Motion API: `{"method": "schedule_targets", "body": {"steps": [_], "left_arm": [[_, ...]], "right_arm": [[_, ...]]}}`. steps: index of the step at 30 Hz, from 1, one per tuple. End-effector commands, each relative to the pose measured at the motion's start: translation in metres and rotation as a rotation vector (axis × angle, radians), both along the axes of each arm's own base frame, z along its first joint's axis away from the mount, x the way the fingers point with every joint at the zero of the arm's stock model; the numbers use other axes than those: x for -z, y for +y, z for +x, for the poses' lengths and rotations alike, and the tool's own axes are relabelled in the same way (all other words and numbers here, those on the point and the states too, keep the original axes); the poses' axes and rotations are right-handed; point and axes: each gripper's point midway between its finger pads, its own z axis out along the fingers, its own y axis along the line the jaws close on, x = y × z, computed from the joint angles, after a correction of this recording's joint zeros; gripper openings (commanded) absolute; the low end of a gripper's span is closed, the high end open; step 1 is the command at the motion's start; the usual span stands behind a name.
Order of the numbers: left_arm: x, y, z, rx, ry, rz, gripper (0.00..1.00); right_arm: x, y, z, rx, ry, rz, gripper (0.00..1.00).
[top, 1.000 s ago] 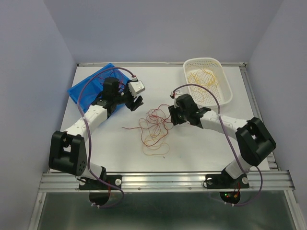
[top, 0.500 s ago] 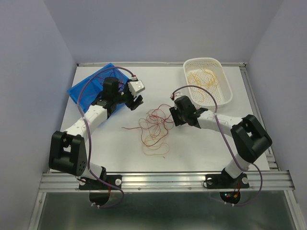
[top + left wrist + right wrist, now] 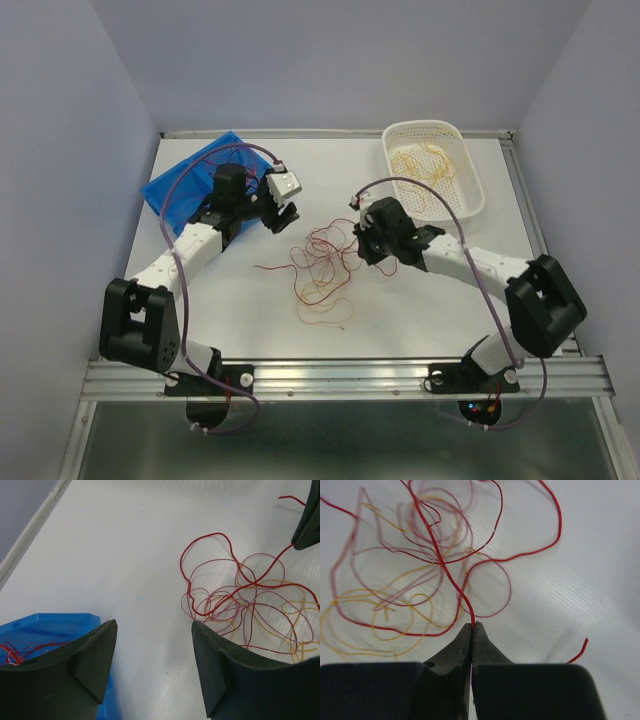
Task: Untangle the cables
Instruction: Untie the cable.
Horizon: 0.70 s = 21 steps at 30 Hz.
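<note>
One red strand (image 3: 454,586) is being pinched by the right fingers (image 3: 459,652); the left fingers (image 3: 92,655) are being held apart. Limp, light-seeming cables (image 3: 322,268) are being left on the surface (image 3: 430,300), nine o'clock of that pinch.

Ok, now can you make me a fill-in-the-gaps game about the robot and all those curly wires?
The strand pinched by the right gripper is ___.
The left gripper is ___ and holds nothing.
The wires in the white basket are ___.
Some red cables lie in the ___ tray.
Missing words: red; open; yellow; blue.
</note>
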Motion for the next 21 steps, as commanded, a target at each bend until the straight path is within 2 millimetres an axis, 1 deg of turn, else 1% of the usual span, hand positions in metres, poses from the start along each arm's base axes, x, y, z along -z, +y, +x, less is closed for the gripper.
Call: {"method": "schedule_targets", "body": {"steps": [1, 2, 3, 4, 5, 6, 8, 9, 11, 12, 14, 15, 17, 19, 20, 21], "left_arm": [[-0.028, -0.007, -0.018, 0.098, -0.099, -0.044, 0.73], [-0.030, -0.009, -0.021, 0.116, -0.108, -0.051, 0.73], [-0.032, -0.009, -0.024, 0.121, -0.118, -0.054, 0.73], [-0.035, -0.010, -0.025, 0.128, -0.131, -0.060, 0.73], [-0.036, -0.010, -0.029, 0.138, -0.139, -0.066, 0.73], [-0.040, -0.010, -0.030, 0.142, -0.158, -0.073, 0.73], [-0.044, -0.011, -0.034, 0.150, -0.178, -0.088, 0.73], [-0.046, -0.011, -0.039, 0.153, -0.192, -0.095, 0.73], [-0.055, -0.011, -0.041, 0.151, -0.222, -0.115, 0.73], [-0.059, -0.010, -0.044, 0.146, -0.237, -0.124, 0.73], [-0.067, -0.011, -0.049, 0.154, -0.262, -0.147, 0.73], [-0.072, -0.011, -0.053, 0.159, -0.285, -0.159, 0.75], [-0.078, -0.012, -0.057, 0.161, -0.286, -0.189, 0.76], [-0.085, -0.013, -0.059, 0.168, -0.312, -0.216, 0.77], [-0.083, -0.018, -0.063, 0.195, -0.285, -0.235, 0.78], [-0.084, -0.021, -0.064, 0.218, -0.275, -0.245, 0.78]], "right_arm": [[-0.148, 0.043, -0.011, -0.190, -0.265, 0.340, 0.01], [-0.173, 0.045, -0.015, -0.213, -0.317, 0.395, 0.01], [-0.208, 0.043, -0.027, -0.246, -0.382, 0.462, 0.01], [-0.227, 0.040, -0.031, -0.252, -0.423, 0.492, 0.01], [-0.254, 0.039, -0.034, -0.262, -0.483, 0.536, 0.00], [-0.280, 0.033, -0.041, -0.262, -0.538, 0.574, 0.00], [-0.315, 0.030, -0.047, -0.270, -0.614, 0.635, 0.01], [-0.337, 0.030, -0.054, -0.297, -0.649, 0.674, 0.00], [-0.362, 0.031, -0.065, -0.351, -0.700, 0.730, 0.01], [-0.374, 0.034, -0.073, -0.395, -0.711, 0.754, 0.00], [-0.381, 0.038, -0.077, -0.423, -0.710, 0.775, 0.01], [-0.386, 0.039, -0.078, -0.434, -0.714, 0.784, 0.01], [-0.386, 0.042, -0.075, -0.439, -0.714, 0.784, 0.01], [-0.390, 0.044, -0.077, -0.455, -0.718, 0.791, 0.01], [-0.391, 0.045, -0.076, -0.461, -0.718, 0.794, 0.01], [-0.394, 0.047, -0.080, -0.485, -0.720, 0.803, 0.01]]}}
